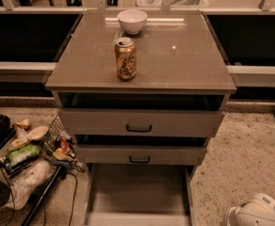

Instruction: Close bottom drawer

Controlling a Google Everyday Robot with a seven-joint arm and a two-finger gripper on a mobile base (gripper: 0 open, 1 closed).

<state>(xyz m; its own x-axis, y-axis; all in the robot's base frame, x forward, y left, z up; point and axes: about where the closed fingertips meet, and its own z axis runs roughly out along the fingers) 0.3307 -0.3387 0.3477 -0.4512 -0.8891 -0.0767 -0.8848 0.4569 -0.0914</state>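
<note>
The grey cabinet (140,81) has three drawers. The bottom drawer (138,192) is pulled far out toward me. Its empty floor and side rails show, and its front panel sits at the lower frame edge with the handle out of view. The two drawers above it, each with a black bar handle (139,128), stand slightly open. My gripper (257,213) shows only as a white rounded housing in the bottom right corner. It is low over the floor, right of the open drawer and apart from it.
A drink can (125,59) and a white bowl (132,20) stand on the cabinet top. A wire basket of snack packets (57,147), a white shoe (27,182) and black cables lie on the floor to the left. Speckled floor lies to the right.
</note>
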